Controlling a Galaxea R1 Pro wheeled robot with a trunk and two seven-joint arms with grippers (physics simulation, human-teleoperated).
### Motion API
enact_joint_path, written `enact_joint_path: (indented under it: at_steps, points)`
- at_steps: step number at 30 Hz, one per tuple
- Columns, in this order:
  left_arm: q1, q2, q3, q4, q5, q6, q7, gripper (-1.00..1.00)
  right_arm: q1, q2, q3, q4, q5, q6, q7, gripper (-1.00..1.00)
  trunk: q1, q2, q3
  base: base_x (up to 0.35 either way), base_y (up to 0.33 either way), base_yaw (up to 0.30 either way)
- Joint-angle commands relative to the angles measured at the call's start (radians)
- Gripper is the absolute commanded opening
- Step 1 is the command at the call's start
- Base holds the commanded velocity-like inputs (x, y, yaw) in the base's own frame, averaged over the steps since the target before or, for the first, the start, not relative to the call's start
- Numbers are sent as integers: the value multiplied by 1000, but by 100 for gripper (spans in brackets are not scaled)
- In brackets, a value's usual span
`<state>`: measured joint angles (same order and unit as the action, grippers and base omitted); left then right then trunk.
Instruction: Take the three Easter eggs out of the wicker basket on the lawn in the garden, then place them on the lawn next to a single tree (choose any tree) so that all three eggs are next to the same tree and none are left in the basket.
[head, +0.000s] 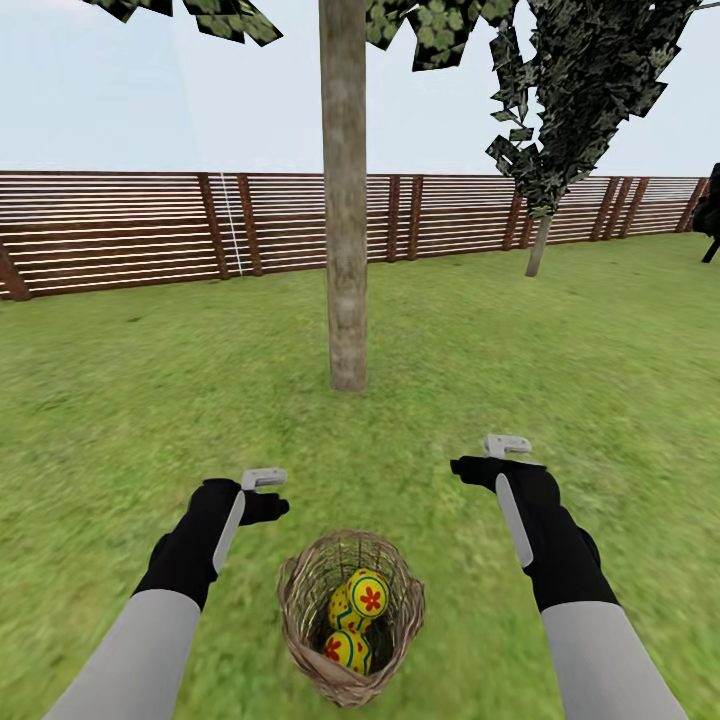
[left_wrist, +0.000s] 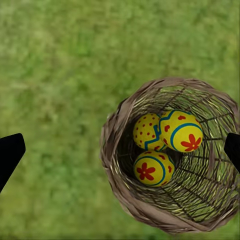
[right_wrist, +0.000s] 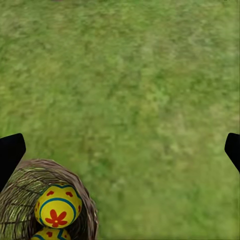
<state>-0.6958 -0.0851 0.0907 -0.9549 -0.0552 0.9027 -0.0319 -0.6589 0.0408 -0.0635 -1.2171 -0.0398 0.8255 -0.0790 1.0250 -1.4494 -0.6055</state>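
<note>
Head view: basket (head: 350, 615) stands upright on the lawn (head: 150, 400), mouth up, between both arms, before the tree (head: 346, 250).
Eggs: three, yellow, red flowers or dots, blue-green bands; all inside the basket (left_wrist: 170, 145).
Left gripper (left_wrist: 120, 150): fingers spread, empty, above the basket.
Right gripper (right_wrist: 120, 150): spread, empty, over grass beside the basket.
Fence (head: 120, 230): brown slats behind.

Small round brown wicker basket (head: 350, 620) holding three yellow painted Easter eggs (head: 368, 593) on green lawn (head: 150, 400), between two black grippers, pale grey-brown tree trunk (head: 345, 200) beyond, brown slatted fence (head: 120, 230) behind.
</note>
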Motion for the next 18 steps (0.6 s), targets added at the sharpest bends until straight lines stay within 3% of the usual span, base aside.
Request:
enact_joint_path:
  at_steps: [1,5,13,18]
  points:
    - [0,-5,2,-1,-6,5,-3,100,-1,0,-1,-1,-5,4,-5,100,0,-1,-1,0,0,0]
    - [1,-12,-1,3,-7,8,-3,100,-1,0,-1,0,-5,4,-5,100,0,-1,-1,0,0,0]
    - [1,-33,-14,5,5,16,-5,100,-1,-1,-2,2,-11,3,-5,100,31,-57,-26,0,0,0]
    - [1,-40,-61,20,15,16,-6,100,0,-1,-4,1,-14,-2,-5,100,50,-92,-42,0,0,0]
